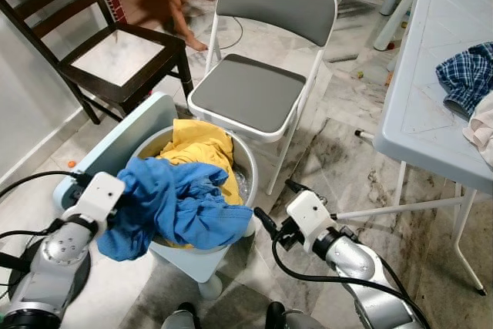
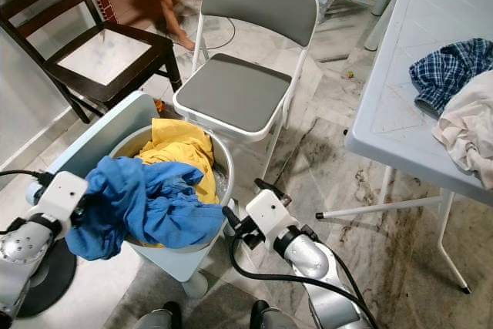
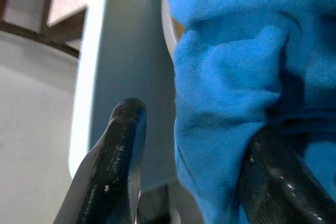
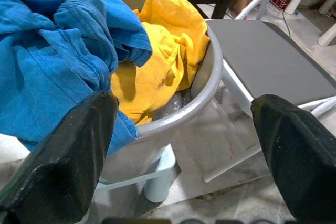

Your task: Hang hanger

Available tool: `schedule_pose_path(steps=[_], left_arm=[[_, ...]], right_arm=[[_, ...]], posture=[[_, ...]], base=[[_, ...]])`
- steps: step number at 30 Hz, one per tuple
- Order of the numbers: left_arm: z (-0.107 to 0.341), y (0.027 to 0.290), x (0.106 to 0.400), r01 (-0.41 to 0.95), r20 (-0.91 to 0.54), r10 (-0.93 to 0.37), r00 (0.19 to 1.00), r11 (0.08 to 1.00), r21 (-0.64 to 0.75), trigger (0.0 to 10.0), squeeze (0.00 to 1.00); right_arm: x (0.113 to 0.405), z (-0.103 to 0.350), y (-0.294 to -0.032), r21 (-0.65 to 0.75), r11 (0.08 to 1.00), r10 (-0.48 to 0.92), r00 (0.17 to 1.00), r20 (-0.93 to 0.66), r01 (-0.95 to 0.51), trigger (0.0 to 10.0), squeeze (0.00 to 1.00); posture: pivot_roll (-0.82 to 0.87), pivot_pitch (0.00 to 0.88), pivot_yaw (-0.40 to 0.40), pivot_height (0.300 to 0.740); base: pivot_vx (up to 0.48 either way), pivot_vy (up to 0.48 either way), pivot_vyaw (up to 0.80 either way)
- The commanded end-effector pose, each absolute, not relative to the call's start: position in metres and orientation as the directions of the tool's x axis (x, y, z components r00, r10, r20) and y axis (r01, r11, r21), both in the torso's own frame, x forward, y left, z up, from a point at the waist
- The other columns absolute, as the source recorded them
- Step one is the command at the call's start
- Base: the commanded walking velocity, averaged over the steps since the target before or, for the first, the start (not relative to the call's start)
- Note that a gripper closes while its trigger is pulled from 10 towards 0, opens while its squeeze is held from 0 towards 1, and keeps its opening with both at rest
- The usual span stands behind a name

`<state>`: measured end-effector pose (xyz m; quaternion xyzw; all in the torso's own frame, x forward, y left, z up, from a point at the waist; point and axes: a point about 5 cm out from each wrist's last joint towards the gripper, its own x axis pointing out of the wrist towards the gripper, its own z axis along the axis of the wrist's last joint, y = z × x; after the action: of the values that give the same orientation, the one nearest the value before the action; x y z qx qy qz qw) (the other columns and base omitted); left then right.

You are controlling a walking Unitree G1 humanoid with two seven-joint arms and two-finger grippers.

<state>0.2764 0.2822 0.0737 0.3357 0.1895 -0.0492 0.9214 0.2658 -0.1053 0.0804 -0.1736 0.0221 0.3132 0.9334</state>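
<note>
Left end effector parted around blue garment, right end effector wide open beside basket

Silver arms, white wrist blocks, black cables.

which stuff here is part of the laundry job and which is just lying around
In the job:
blue garment
yellow garment
grey tub
left gripper
right gripper

Lying about:
folding chair
wooden chair
plastic table
checked cloth
</note>
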Motion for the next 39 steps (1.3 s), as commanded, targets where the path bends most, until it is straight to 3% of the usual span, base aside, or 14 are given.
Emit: schedule_pose_path(steps=[1, 10, 19, 23, 26, 30, 37, 38, 39], left_arm=[[0.069, 0.287, 0.273, 0.266, -0.441, 0.038, 0.897, 0.75, 0.605, 10.0, 1.0], [0.111, 0.312, 0.292, -0.056, -0.148, 0.221, 0.964, 0.713, 0.699, 10.0, 1.0], [0.133, 0.297, 0.306, -0.191, 0.044, 0.218, 0.975, 0.72, 0.667, 10.0, 1.0], [0.135, 0.292, 0.309, -0.195, 0.059, 0.205, 0.977, 0.741, 0.643, 10.0, 1.0], [0.135, 0.291, 0.312, -0.258, 0.068, 0.254, 0.965, 0.862, 0.437, 10.0, 1.0], [0.157, 0.284, 0.318, -0.279, 0.2, 0.216, 0.956, 0.881, 0.381, 10.0, 1.0], [0.151, 0.277, 0.326, -0.215, 0.122, 0.184, 0.975, 0.913, 0.346, 10.0, 1.0], [0.125, 0.272, 0.327, -0.101, -0.089, 0.138, 0.986, 0.938, 0.332, 10.0, 1.0], [0.11, 0.268, 0.324, -0.065, -0.181, 0.117, 0.977, 0.961, 0.269, 10.0, 1.0]], right_arm=[[0.263, 0.077, -0.107, -0.31, 0.741, 0.575, 0.801, -0.165, -0.595, 10.0, 0.0], [0.265, 0.077, -0.107, -0.314, 0.742, 0.572, 0.804, -0.165, -0.592, 10.0, 0.0], [0.265, 0.078, -0.107, -0.317, 0.741, 0.572, 0.804, -0.163, -0.592, 10.0, 0.0], [0.265, 0.078, -0.108, -0.32, 0.741, 0.57, 0.805, -0.165, -0.59, 10.0, 0.0], [0.265, 0.078, -0.109, -0.324, 0.743, 0.566, 0.808, -0.165, -0.586, 10.0, 0.0], [0.266, 0.079, -0.11, -0.326, 0.744, 0.563, 0.81, -0.165, -0.583, 10.0, 0.0], [0.267, 0.078, -0.11, -0.329, 0.745, 0.56, 0.812, -0.166, -0.581, 10.0, 0.0], [0.267, 0.078, -0.11, -0.329, 0.745, 0.559, 0.813, -0.165, -0.58, 10.0, 0.0], [0.267, 0.079, -0.11, -0.329, 0.746, 0.558, 0.813, -0.164, -0.578, 10.0, 0.0]], posture=[[0.17, 0.258, -0.024, 0.74], [0.17, 0.257, -0.024, 0.74], [0.16, 0.252, -0.028, 0.74], [0.16, 0.251, -0.031, 0.74], [0.16, 0.251, -0.033, 0.74], [0.15, 0.251, -0.033, 0.74], [0.15, 0.247, -0.03, 0.74], [0.15, 0.245, -0.029, 0.74], [0.15, 0.243, -0.027, 0.74]], base=[[0.0, 0.0, 0.0], [0.0, 0.0, 0.0], [0.0, 0.0, 0.0], [0.0, 0.0, 0.0], [0.0, 0.0, 0.0], [0.0, 0.0, 0.0], [0.0, 0.0, 0.0], [0.0, 0.0, 0.0], [0.0, 0.0, 0.0]])
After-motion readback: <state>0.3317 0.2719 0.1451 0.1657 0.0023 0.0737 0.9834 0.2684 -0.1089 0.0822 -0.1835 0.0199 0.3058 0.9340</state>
